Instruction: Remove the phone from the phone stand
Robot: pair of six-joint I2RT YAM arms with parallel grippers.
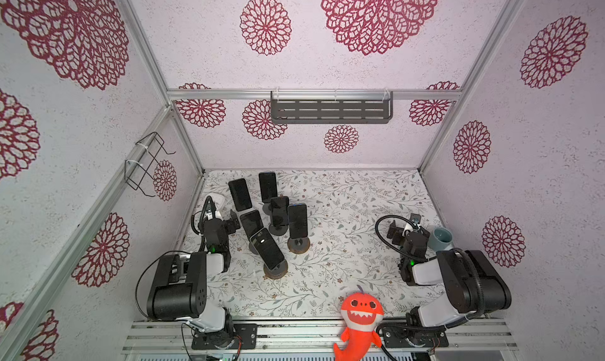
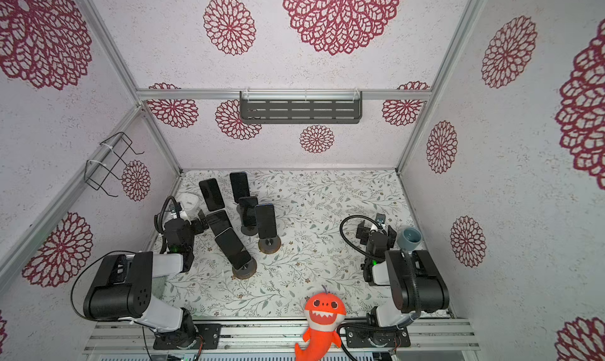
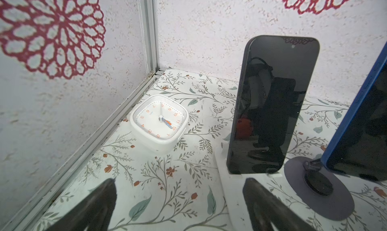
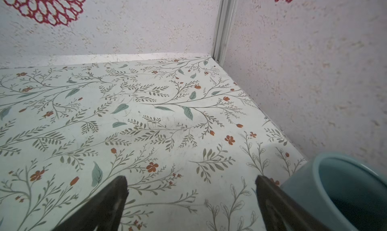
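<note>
Several dark phones stand on stands at the table's left-middle in both top views, among them a phone (image 1: 297, 220) on a round-based phone stand (image 1: 299, 244) and a tilted phone (image 1: 266, 248) on another round base (image 1: 275, 270). My left gripper (image 1: 233, 223) is open beside this group, holding nothing. In the left wrist view it (image 3: 181, 183) faces a black phone (image 3: 272, 106) upright on a white stand (image 3: 236, 190), with a blue-cased phone (image 3: 360, 125) on a dark round base (image 3: 318, 190) beside it. My right gripper (image 1: 394, 233) (image 4: 191, 178) hangs open over bare table at the right.
A white clock (image 3: 159, 123) lies in the back left corner by the wall. A blue-grey cup (image 4: 343, 190) stands right beside my right gripper, near the right wall. An orange shark plush (image 1: 360, 320) sits at the front edge. The walls carry a wire rack (image 1: 147, 164) and a shelf (image 1: 330, 110).
</note>
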